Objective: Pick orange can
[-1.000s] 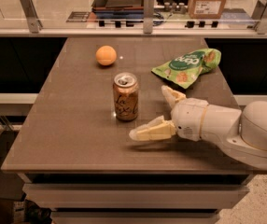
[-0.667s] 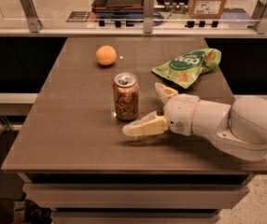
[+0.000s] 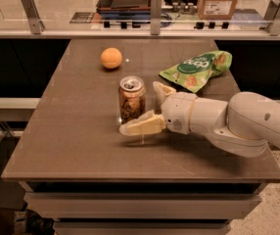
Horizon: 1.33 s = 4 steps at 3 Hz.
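The orange can (image 3: 131, 100) stands upright near the middle of the brown table (image 3: 76, 131), with dark lettering and a silver pull-tab top. My gripper (image 3: 142, 107) reaches in from the right and is open. One cream finger (image 3: 141, 126) lies in front of the can's base and the other finger (image 3: 163, 92) is behind and to its right. The can stands between the fingers at their tips, not clasped.
A round orange fruit (image 3: 111, 58) lies at the back left of the table. A green snack bag (image 3: 197, 70) lies at the back right, just behind my arm (image 3: 243, 121). A glass rail and a counter with boxes run behind the table.
My gripper has moved left toward the can, so its fingers now reach either side of the can. The can, fruit and bag have not moved.
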{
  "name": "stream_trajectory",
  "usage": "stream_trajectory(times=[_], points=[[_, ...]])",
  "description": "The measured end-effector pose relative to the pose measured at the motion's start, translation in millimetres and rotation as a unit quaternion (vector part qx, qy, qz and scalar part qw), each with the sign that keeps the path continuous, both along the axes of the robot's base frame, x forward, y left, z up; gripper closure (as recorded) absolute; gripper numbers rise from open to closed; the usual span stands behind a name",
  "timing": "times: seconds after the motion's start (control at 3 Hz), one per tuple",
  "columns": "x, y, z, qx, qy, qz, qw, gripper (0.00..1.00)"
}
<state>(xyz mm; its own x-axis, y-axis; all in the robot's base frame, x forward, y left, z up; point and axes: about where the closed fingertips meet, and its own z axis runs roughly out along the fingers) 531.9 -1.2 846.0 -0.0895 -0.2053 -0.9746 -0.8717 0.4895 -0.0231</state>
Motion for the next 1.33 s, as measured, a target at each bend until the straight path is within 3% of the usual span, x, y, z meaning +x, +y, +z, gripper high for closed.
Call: stream_trajectory(times=[0.33,0.67,1.33], points=[[7,14,5,0.006,-0.002,0.008,1.0000,0.00],[11,26,10,0.010,-0.005,0.014,0.9998,0.17],[12,35,14,0.009,-0.009,0.025,0.9996,0.64]])
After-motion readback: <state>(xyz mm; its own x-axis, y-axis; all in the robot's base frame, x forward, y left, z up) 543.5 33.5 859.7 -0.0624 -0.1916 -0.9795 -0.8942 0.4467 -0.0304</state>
